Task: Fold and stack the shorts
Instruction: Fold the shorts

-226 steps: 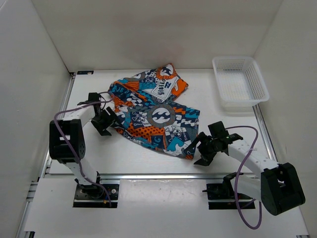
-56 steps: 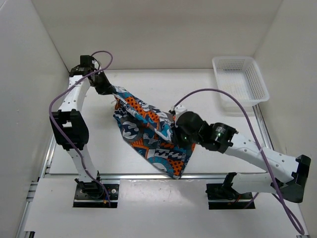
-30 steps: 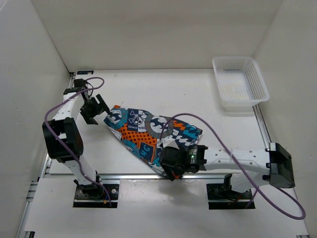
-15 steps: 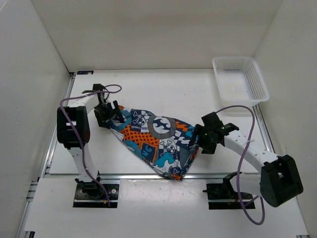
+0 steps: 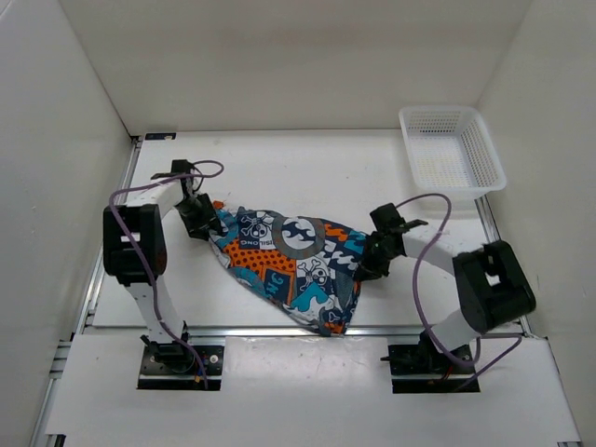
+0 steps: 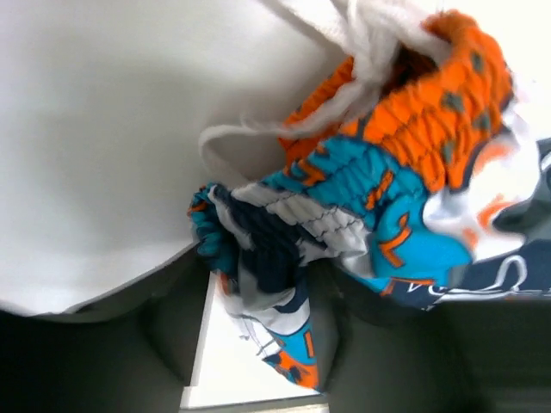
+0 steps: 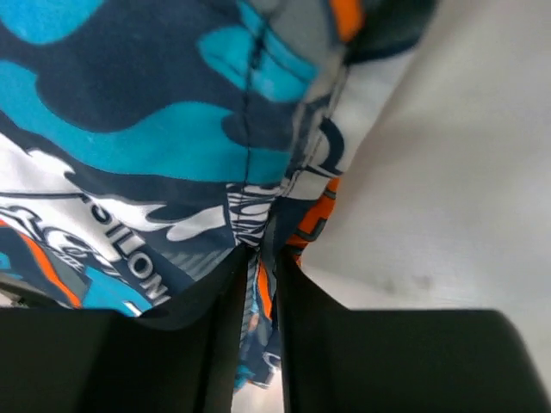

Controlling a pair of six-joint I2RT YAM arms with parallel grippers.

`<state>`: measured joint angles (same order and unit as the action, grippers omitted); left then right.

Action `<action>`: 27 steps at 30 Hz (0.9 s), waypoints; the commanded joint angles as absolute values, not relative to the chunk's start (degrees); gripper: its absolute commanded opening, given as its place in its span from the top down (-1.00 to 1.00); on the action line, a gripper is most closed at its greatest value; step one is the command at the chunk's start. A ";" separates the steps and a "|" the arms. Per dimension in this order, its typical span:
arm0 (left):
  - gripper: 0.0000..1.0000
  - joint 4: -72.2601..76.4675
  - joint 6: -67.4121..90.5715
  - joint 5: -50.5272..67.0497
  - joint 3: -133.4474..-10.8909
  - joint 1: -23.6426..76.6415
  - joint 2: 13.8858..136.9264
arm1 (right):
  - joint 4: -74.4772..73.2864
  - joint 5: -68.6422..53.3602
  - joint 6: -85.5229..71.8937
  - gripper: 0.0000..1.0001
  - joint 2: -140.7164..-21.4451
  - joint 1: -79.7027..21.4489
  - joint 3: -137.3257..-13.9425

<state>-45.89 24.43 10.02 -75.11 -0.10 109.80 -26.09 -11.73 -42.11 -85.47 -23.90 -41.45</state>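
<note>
Only my right gripper is pinched shut on the shorts (image 5: 289,261): left gripper (image 6: 258,331) half open around the bunched waistband, right gripper (image 7: 258,284) on an edge at the opposite side. They lie spread on the table (image 5: 326,172) between my arms, well apart from the basket (image 5: 438,111).

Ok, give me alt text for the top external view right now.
Printed shorts lie spread on the white table, the left hand half open at their left end and the right hand gripping their right edge; a white mesh basket sits at the far right corner.
</note>
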 commanded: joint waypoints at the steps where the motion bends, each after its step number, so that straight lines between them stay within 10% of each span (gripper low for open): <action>1: -0.21 -46.05 27.24 6.50 -71.64 -3.07 100.65 | -22.59 -6.60 -38.24 0.54 -93.56 -22.94 -49.63; 6: -0.89 -48.95 27.95 3.97 -70.31 -3.69 93.53 | -27.50 -2.21 -33.93 0.57 -109.91 -22.24 -71.85; 13: -0.88 -51.42 29.71 -1.66 -68.91 -7.11 90.97 | -36.64 1.66 -28.75 -0.87 -113.39 -22.24 -94.74; 18: -0.64 -48.00 31.03 0.25 -65.40 -13.87 91.49 | -37.88 3.34 -27.51 -0.97 -103.99 -23.29 -91.86; 27: -0.82 -42.37 22.86 10.54 -70.58 -13.89 104.84 | -38.93 3.34 -27.60 -0.97 -88.78 -26.37 -79.46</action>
